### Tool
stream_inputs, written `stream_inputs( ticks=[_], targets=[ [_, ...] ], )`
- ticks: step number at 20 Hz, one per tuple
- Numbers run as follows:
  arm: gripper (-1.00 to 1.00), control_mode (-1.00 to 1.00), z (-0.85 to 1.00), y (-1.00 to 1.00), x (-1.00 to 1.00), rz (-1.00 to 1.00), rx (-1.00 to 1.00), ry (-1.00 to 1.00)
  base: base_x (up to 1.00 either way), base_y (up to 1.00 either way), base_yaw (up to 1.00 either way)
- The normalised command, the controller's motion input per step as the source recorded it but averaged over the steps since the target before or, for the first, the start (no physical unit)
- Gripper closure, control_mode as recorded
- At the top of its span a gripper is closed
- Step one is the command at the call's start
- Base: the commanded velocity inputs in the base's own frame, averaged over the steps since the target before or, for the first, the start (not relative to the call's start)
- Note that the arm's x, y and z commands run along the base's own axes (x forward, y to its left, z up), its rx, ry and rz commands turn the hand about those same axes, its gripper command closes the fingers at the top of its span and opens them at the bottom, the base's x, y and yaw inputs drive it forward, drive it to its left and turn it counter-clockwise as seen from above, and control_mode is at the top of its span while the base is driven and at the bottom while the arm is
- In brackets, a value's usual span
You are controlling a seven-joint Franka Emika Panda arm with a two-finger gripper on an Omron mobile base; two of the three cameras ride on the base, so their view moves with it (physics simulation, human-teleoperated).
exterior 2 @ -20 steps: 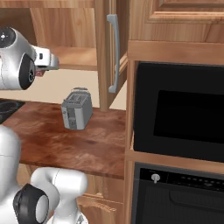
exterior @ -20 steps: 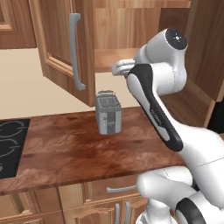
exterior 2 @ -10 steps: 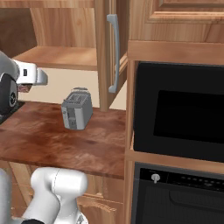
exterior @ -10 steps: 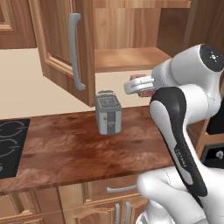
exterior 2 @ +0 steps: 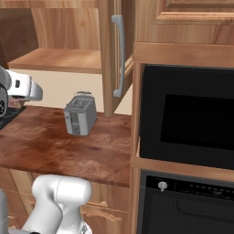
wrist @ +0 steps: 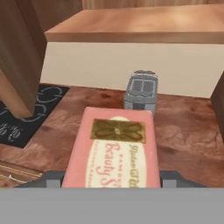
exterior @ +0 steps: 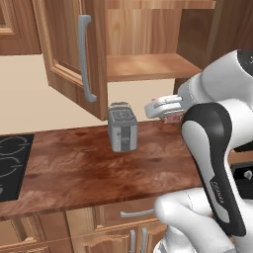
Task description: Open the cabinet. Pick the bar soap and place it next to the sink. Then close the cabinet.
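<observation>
My arm is bent high over the desk (exterior: 84,163), the gripper (wrist: 111,177) level and clamped across the bar soap (wrist: 114,148), which is held in the air just right of the grey toaster (exterior: 122,129). Above, the cabinet (exterior: 74,54) stands open, its shelf bare. A black hob (exterior: 11,165) lies at the desk's left end.

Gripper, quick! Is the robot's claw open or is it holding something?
Gripper: closed on the pink bar soap, holding it above the wooden counter.
</observation>
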Motion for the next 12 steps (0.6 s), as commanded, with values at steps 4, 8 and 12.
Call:
stream_inputs(
  ticks=[4,8,12],
  targets=[
    [1.00,-1.00,-0.19,0.00,-0.24,0.00,0.00,0.16,0.00,0.00,0.00],
    [1.00,-1.00,-0.30,0.00,-0.32,0.00,0.00,0.06,0.00,0.00,0.00],
    [1.00,-1.00,-0.40,0.00,-0.30,0.00,0.00,0.00,0.00,0.00,0.00]
  ],
)
